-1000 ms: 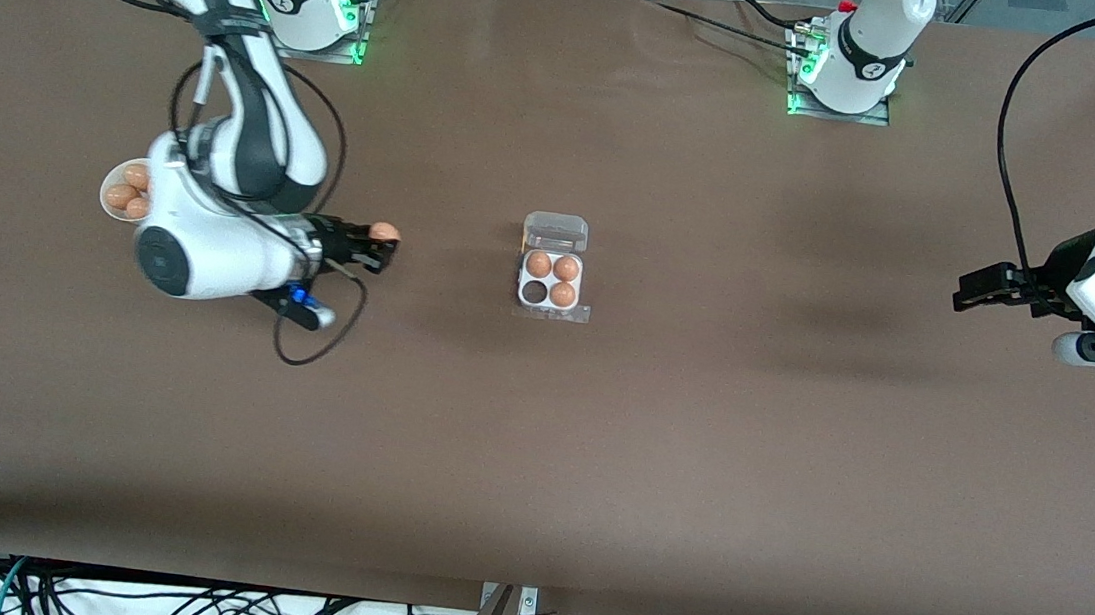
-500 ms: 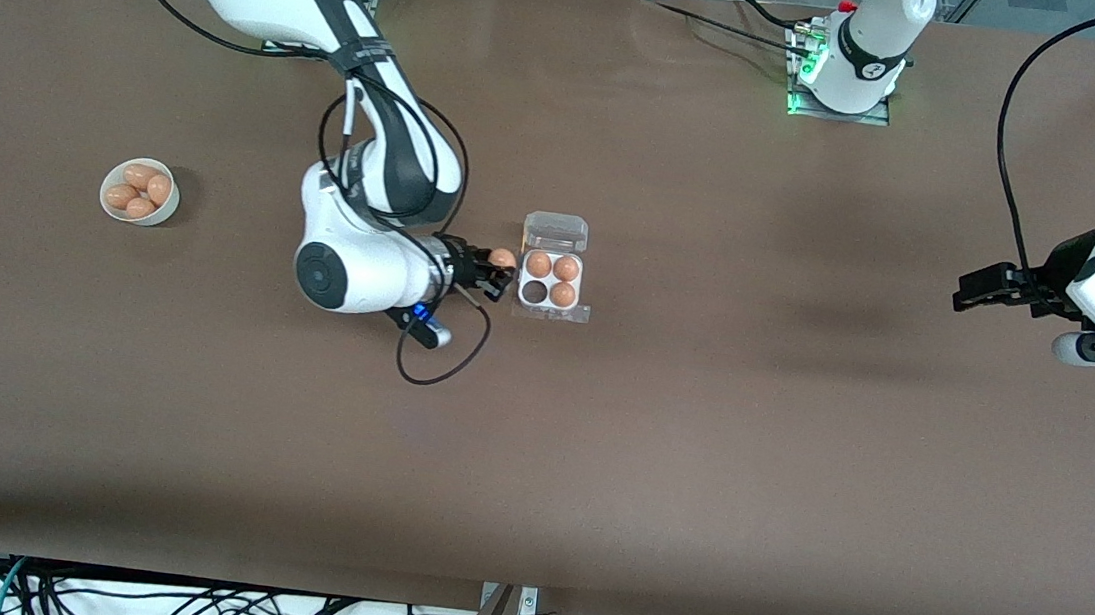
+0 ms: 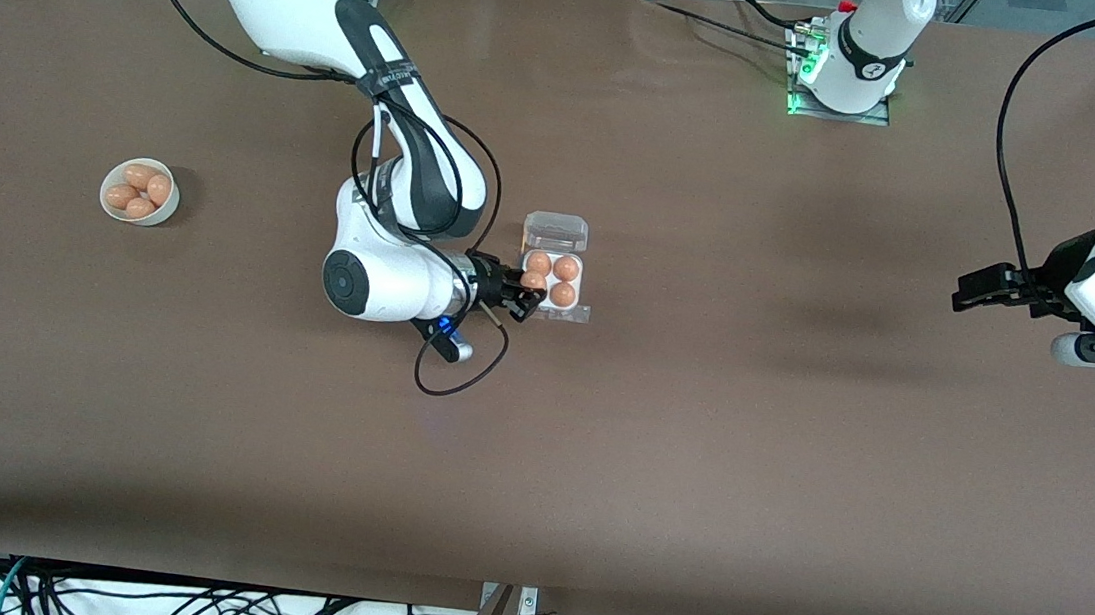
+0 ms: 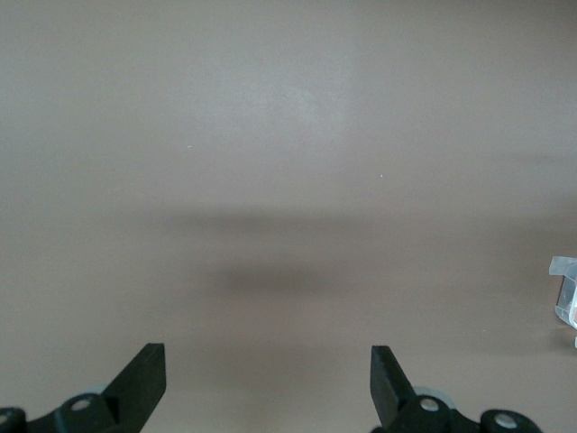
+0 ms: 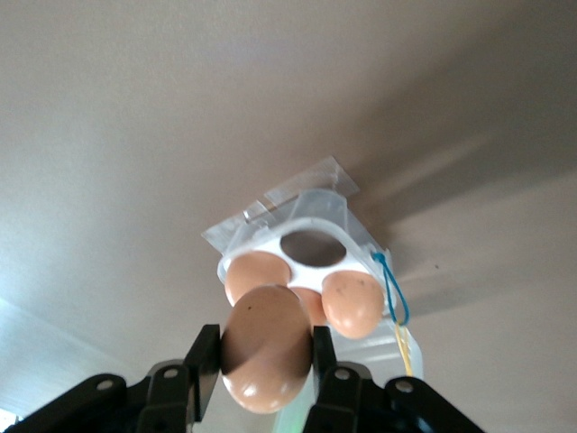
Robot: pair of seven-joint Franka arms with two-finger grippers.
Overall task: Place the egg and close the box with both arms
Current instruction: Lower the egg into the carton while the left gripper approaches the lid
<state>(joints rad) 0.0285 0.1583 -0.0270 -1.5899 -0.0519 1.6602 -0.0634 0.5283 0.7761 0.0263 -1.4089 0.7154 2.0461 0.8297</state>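
My right gripper (image 3: 527,293) is shut on an orange-brown egg (image 3: 534,281) and holds it over the open box (image 3: 550,280), at the cell nearest the right arm's end. In the right wrist view the egg (image 5: 268,336) sits between the gripper's (image 5: 268,354) fingers, above the box (image 5: 353,242), which has one empty cell (image 5: 311,247) and three eggs. The clear lid (image 3: 556,231) lies folded back, farther from the front camera. My left gripper (image 3: 961,290) waits open and empty above the table at the left arm's end; it also shows in the left wrist view (image 4: 268,379).
A round white bowl (image 3: 165,201) with several more eggs stands toward the right arm's end of the table. The brown table (image 3: 695,442) carries nothing else. A corner of the clear plastic (image 4: 565,289) shows at the edge of the left wrist view.
My right arm has carried the egg from beside the bowl across to the box and now holds it over the box. The left arm has not moved.
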